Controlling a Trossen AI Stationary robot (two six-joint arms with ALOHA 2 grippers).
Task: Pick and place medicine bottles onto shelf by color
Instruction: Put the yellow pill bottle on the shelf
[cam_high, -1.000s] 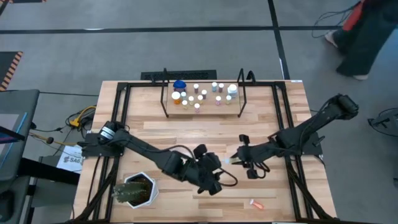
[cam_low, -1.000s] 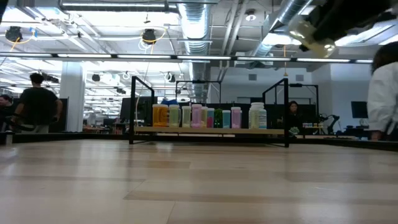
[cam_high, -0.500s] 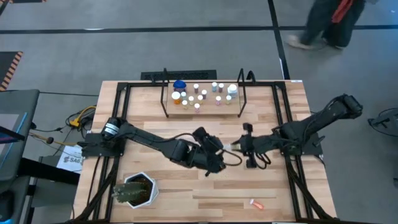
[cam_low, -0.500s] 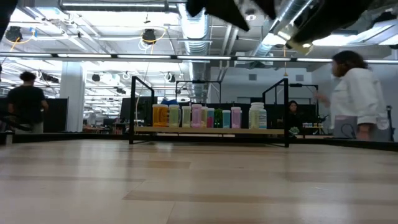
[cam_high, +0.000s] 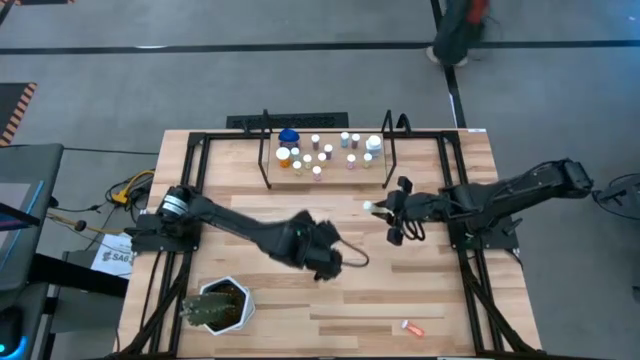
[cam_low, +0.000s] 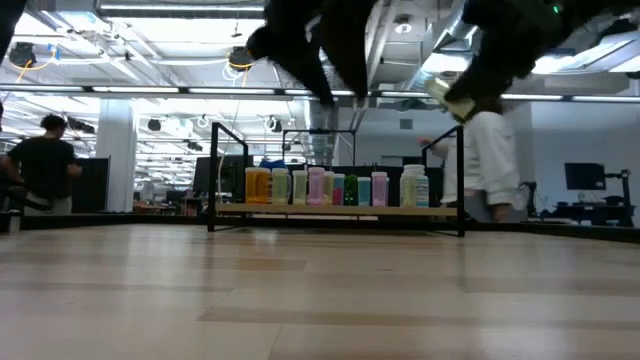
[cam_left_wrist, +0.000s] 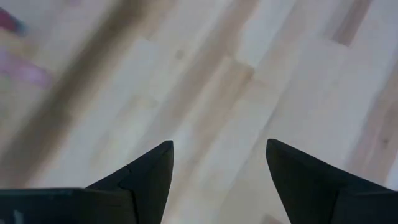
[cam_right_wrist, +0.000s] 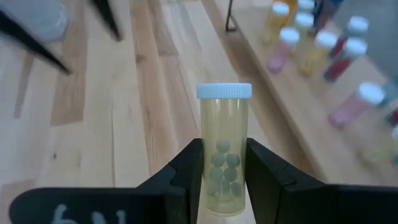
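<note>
Unlabelled yellow vial (cam_right_wrist: 224, 155) between right fingers (cam_right_wrist: 186, 171); left fingers (cam_left_wrist: 146, 177) apart, empty.

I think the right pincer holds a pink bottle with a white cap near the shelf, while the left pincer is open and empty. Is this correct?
Not fully. The bottle in the right pincer is yellow, not pink, with small round pills inside; the right wrist view shows it. The rest holds: its cap is white, the shelf is close by, and the left pincer is open and empty.
</note>
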